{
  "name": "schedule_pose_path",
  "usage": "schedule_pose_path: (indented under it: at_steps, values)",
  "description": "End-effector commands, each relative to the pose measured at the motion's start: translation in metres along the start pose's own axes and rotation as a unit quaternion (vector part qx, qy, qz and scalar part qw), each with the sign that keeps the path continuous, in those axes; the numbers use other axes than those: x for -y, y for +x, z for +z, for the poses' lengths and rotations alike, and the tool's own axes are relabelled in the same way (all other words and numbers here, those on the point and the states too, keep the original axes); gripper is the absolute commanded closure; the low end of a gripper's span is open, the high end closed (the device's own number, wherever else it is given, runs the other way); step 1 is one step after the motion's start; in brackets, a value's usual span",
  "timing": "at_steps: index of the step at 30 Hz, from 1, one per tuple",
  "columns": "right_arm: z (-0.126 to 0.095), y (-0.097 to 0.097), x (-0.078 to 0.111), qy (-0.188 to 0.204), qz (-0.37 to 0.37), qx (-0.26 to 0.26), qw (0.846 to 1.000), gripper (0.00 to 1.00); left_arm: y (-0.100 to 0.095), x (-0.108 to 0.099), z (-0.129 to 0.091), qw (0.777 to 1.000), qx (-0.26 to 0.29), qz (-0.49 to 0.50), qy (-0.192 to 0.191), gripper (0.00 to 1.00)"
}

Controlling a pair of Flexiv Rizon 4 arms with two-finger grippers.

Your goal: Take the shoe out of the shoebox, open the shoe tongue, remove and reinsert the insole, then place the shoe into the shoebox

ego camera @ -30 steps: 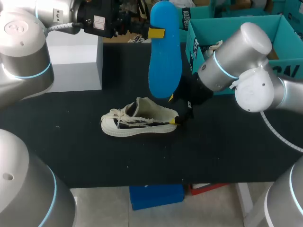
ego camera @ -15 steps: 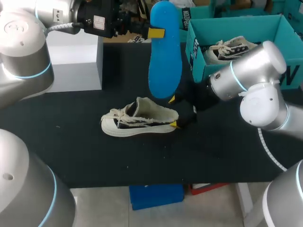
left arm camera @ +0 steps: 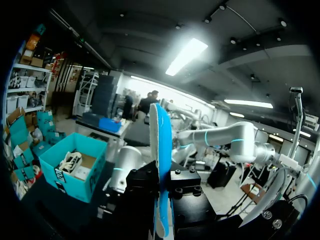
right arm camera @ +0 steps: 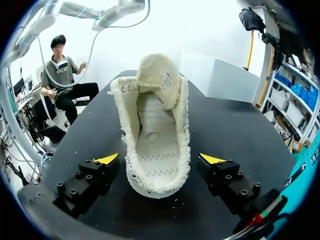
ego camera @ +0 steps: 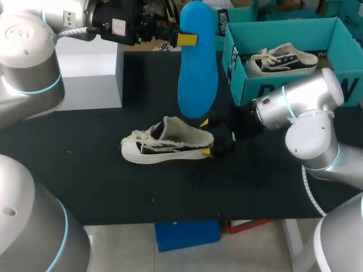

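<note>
The tabletop [ego camera: 85, 181] carries the teal shoebox [ego camera: 295, 90] at its far right, with a second shoe [ego camera: 283, 58] lying inside. The shoe [ego camera: 164, 147] we are working on rests on its sole near the middle, well apart from the box. Its tongue [right arm camera: 159, 75] is lifted, so the mouth stands open with no insole inside. The blue insole [ego camera: 197, 62] hangs upright above and behind the shoe, clamped by our left tool [left arm camera: 162, 184]. Our right tool [right arm camera: 160, 160] sits at the heel with its fingers apart, one on each side and apparently just clear of the fabric.

We judge reinsertion to be the step in hand. To do it well, we should first close on the heel to steady the shoe. Then we bring the insole down toe-first at a shallow slant and slide it under the tongue, letting go only once its heel end seats flat.
</note>
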State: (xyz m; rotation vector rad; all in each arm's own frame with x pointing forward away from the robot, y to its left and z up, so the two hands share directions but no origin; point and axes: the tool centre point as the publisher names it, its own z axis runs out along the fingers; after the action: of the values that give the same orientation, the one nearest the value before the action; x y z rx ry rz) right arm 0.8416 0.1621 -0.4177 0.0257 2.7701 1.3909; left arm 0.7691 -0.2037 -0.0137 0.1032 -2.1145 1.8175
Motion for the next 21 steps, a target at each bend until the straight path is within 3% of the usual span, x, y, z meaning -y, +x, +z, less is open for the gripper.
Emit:
schedule_pose_path:
  at_steps: [1, 14, 21]
  values:
    - [0.008, -0.001, 0.005, -0.015, 0.001, 0.001, 1.000, 0.00, 0.000, -0.001, 0.001, 1.000, 0.002, 0.001, 0.001, 1.00]
    - [0.006, -0.003, 0.006, -0.009, 0.003, -0.004, 1.000, 0.00, 0.000, -0.001, 0.001, 1.000, 0.002, 0.001, 0.001, 1.00]
    - [-0.011, -0.007, -0.005, 0.083, -0.007, -0.051, 0.995, 0.00, 0.000, -0.001, 0.001, 1.000, 0.002, 0.001, 0.001, 1.00]
